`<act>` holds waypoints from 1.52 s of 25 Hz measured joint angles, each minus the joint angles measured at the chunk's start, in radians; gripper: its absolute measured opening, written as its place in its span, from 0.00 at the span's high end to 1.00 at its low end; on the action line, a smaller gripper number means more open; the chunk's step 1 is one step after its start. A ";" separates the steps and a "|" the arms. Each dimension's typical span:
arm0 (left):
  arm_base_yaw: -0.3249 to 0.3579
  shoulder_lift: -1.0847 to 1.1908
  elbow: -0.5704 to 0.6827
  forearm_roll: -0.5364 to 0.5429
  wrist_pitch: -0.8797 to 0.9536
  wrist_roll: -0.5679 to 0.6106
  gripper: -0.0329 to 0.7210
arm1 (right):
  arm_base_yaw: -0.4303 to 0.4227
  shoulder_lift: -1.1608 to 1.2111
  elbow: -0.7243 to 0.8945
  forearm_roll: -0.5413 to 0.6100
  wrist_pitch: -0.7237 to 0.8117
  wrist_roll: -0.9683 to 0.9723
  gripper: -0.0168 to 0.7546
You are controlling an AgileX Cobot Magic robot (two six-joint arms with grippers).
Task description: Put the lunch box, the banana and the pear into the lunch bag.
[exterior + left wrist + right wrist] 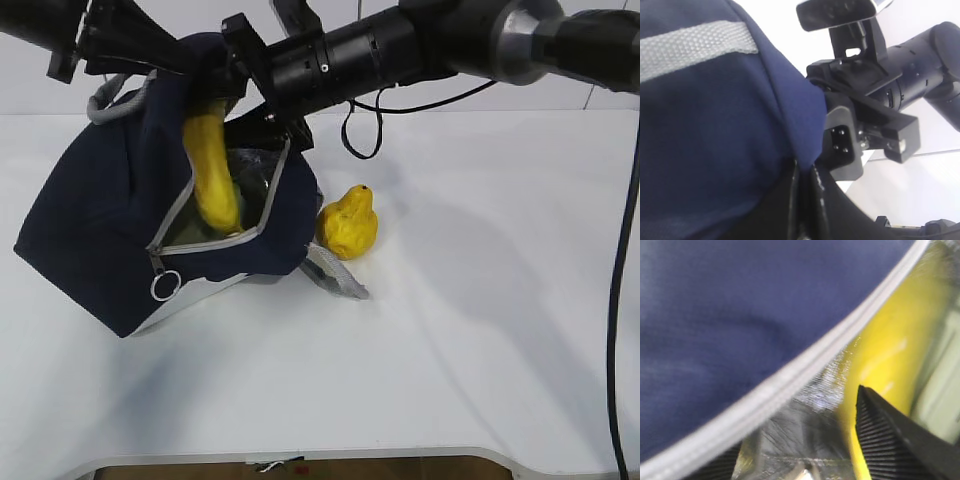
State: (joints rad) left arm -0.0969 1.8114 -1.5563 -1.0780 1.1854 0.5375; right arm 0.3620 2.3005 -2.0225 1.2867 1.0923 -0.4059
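The navy lunch bag (100, 220) leans tilted on the table with its mouth open toward me. My left gripper (170, 55) is shut on the bag's top fabric and holds it up; the left wrist view shows the black fingers (802, 185) pinching navy cloth (715, 125). The banana (210, 175) stands upright in the opening, its lower end inside. My right gripper (245, 75) hovers over the mouth, open, with the banana (890, 350) beside one finger. A pale green surface (940, 375), apparently the lunch box, lies inside. The pear (348, 222) stands on the table, right of the bag.
The zipper's metal ring pull (165, 286) hangs at the bag's front. A grey woven strap of the bag lies on the table by the pear's lower left side. A black cable (360, 130) hangs from the right arm. The table's front edge (300, 455) is near.
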 joint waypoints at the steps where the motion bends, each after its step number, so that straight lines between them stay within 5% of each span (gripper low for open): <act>1: 0.000 0.000 0.000 0.000 0.000 0.000 0.95 | 0.000 0.000 0.000 -0.018 0.000 0.011 0.32; 14: 0.000 0.000 0.000 0.006 0.008 0.000 0.95 | -0.005 0.000 -0.080 -0.197 0.048 0.034 0.26; 20: 0.000 0.000 0.000 0.052 0.020 -0.013 0.95 | -0.035 0.000 -0.167 -0.394 0.124 0.059 0.26; 31: 0.051 0.000 0.000 0.228 0.026 -0.090 0.95 | -0.039 -0.066 -0.191 -0.970 0.145 0.237 0.26; 38: 0.055 0.000 0.000 0.279 0.026 -0.121 0.95 | -0.037 -0.066 -0.193 -1.061 0.151 0.274 0.26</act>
State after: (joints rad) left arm -0.0424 1.8114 -1.5563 -0.7987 1.2114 0.4164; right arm 0.3248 2.2345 -2.2157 0.2252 1.2433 -0.1315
